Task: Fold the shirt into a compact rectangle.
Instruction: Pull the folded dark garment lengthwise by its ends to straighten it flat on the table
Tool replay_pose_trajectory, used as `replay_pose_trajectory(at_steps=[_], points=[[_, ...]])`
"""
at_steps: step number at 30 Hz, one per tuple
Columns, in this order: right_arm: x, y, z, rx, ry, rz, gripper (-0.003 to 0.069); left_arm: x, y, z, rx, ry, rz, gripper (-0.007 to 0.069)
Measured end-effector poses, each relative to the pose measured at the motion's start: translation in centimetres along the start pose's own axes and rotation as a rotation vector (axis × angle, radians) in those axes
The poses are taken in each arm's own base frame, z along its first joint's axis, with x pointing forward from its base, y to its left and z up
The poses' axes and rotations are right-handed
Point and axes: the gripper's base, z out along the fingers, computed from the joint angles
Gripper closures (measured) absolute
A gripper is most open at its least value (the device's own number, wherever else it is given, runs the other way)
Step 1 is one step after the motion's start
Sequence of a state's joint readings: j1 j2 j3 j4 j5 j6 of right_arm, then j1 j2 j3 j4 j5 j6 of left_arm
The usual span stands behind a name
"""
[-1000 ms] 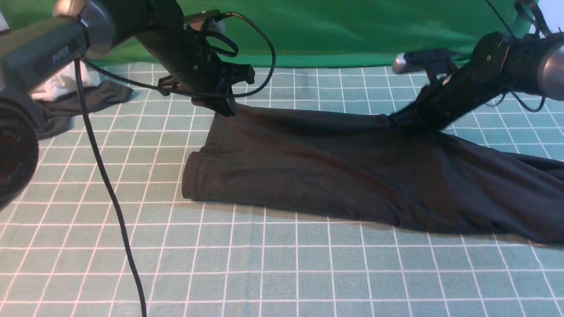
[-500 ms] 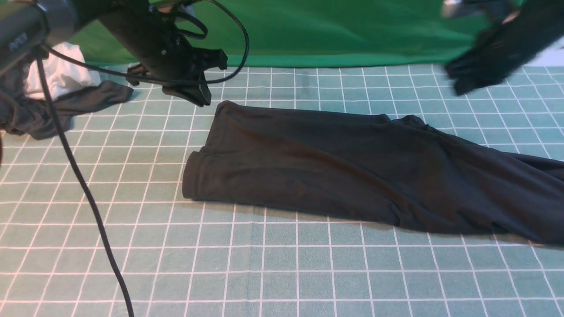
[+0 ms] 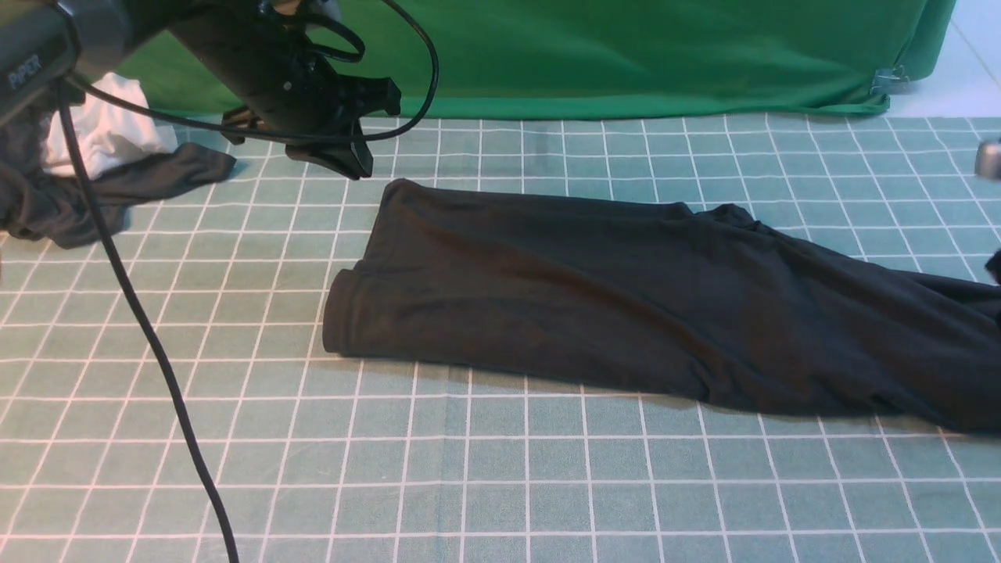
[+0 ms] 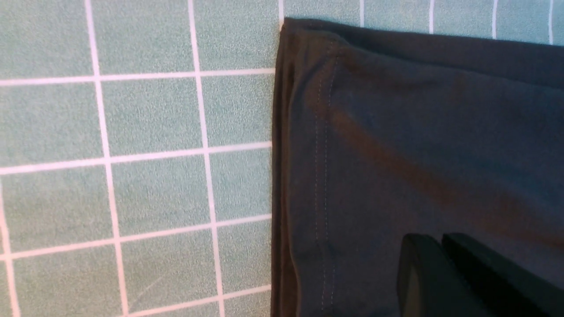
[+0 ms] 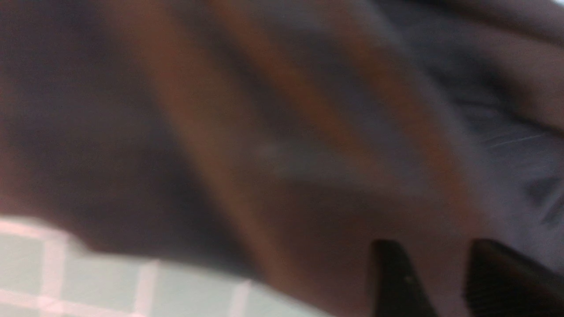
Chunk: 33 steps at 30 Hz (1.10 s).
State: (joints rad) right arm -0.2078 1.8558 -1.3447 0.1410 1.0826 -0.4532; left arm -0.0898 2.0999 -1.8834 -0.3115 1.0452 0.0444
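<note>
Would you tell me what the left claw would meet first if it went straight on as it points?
Probably the shirt: the wrist view shows the left claw aimed at cloth just inside the stitched hem, though depth is unclear.

— What does the tabletop point(image 3: 500, 485) look like?
— Teal, ruled all over in white squares.
— What lies on it?
— A large black knit shirt point(image 3: 626, 305), flat across the middle and running off toward the right edge. Its left end is doubled over in a rounded fold.
— Anything else?
— At the far left, well apart from it, a crumpled dark garment point(image 3: 156, 176) with a bunched white cloth point(image 3: 105, 133) touching it.
</note>
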Motion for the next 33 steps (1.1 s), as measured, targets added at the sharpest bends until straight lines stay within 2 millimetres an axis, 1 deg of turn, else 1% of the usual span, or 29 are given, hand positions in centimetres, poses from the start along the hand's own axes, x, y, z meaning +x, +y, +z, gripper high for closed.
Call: replay_pose_trajectory(at_steps=[1,2,3,4,7,11,14,16,18,19,21,24,26,29,33], points=[[0.0,-0.1,0.2,0.008,0.001,-0.003,0.0368,0.0,0.0,0.0,0.000,-0.002,0.000,0.0613],[-0.2,-0.6,0.6,0.045,0.000,-0.020,0.0302,-0.1,0.0,0.0,0.000,-0.008,0.003,0.0613],[-0.2,-0.7,0.8,0.055,0.000,-0.025,0.0279,-0.1,0.0,0.0,0.000,-0.011,0.003,0.0613],[-0.3,-0.9,1.0,0.071,0.006,-0.034,0.0260,-0.1,0.0,0.0,-0.001,-0.015,0.004,0.0613],[-0.3,-1.2,1.8,0.078,0.024,-0.041,0.0260,-0.2,0.0,0.0,0.000,-0.021,0.007,0.0613],[-0.6,-1.6,3.6,0.075,0.046,-0.042,0.0310,-0.2,0.0,0.0,0.001,-0.024,0.012,0.0613],[-0.7,-1.8,4.5,0.073,0.055,-0.042,0.0357,-0.2,0.0,0.0,0.001,-0.024,0.018,0.0613],[-0.8,-1.8,4.8,0.073,0.060,-0.047,0.0427,-0.2,0.0,0.0,0.001,-0.025,0.017,0.0613],[-0.8,-1.9,4.8,0.073,0.063,-0.056,0.0540,-0.2,0.0,0.0,0.001,-0.025,0.017,0.0613],[-0.8,-1.9,4.7,0.074,0.066,-0.061,0.0582,-0.2,0.0,0.0,0.001,-0.025,0.017,0.0613],[-1.1,-2.1,4.2,0.084,0.075,-0.068,0.0623,-0.2,0.0,0.0,0.001,-0.025,0.021,0.0613],[-1.7,-2.3,3.2,0.104,0.071,-0.074,0.0635,-0.2,0.0,0.0,0.001,-0.026,0.021,0.0613],[-2.4,-2.6,2.0,0.131,0.049,-0.074,0.0640,-0.3,0.0,0.0,0.001,-0.028,0.022,0.0613],[-3.2,-2.9,1.0,0.160,0.015,-0.078,0.0640,-0.3,0.0,0.0,0.001,-0.028,0.025,0.0613],[-3.9,-3.3,0.7,0.201,-0.048,-0.090,0.0640,-0.3,0.0,0.0,0.001,-0.028,0.030,0.0613]])
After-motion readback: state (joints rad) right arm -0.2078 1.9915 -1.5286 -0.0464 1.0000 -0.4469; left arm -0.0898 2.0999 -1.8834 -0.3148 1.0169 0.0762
